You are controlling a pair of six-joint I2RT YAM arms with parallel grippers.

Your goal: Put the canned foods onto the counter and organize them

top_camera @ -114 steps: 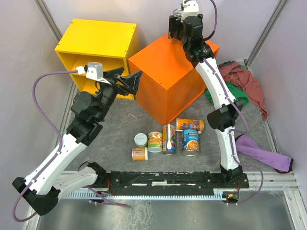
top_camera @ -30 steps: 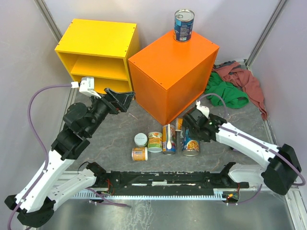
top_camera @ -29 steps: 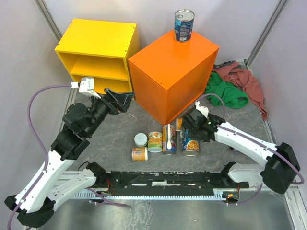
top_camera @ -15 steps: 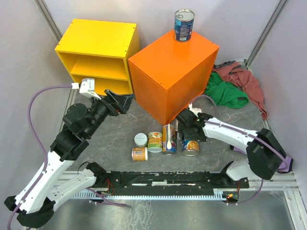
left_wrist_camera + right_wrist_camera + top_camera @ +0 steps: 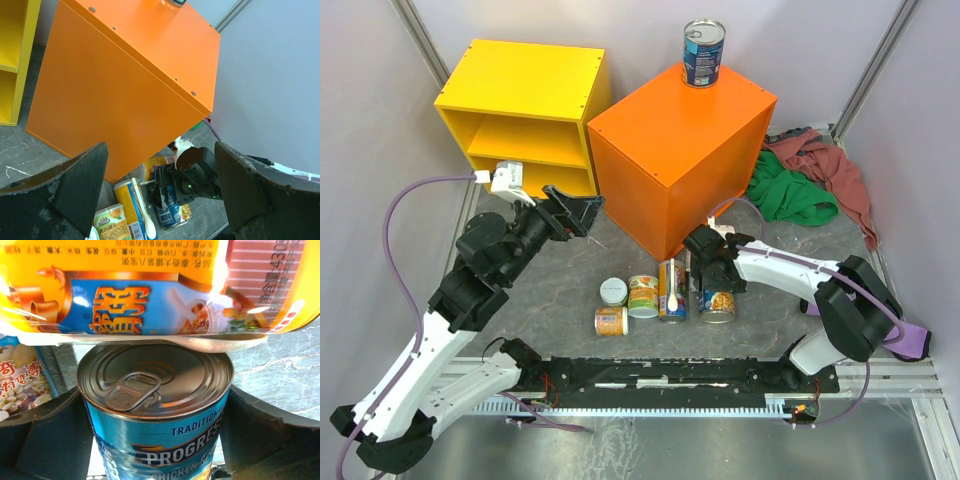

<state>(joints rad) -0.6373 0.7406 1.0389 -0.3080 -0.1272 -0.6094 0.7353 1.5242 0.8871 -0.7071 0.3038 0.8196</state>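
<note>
The orange counter point(image 5: 680, 150) point(image 5: 125, 85) carries one blue can point(image 5: 704, 52) upright at its back corner. Several canned foods stand or lie on the grey floor in front of it. My right gripper point(image 5: 713, 272) point(image 5: 155, 436) is down among them, shut on a blue can point(image 5: 718, 304) point(image 5: 155, 405) point(image 5: 175, 212) lying on its side, with a finger pressed on each side. An orange-yellow can point(image 5: 150, 290) lies just behind it. My left gripper point(image 5: 582, 208) point(image 5: 160, 195) hangs open and empty near the counter's left face, above the floor.
A yellow open shelf unit point(image 5: 525, 110) stands left of the counter. Beside the held can lie a tall can point(image 5: 672, 290) with a white spoon point(image 5: 672, 298) on it, a green-labelled can point(image 5: 643, 296) and two short cans point(image 5: 611, 321). Red and green clothes point(image 5: 810, 185) and a purple cloth point(image 5: 875, 325) lie right.
My right arm came down from above the counter to the can cluster and its jaws closed on the blue can. The left arm moved down and a little sideways.
</note>
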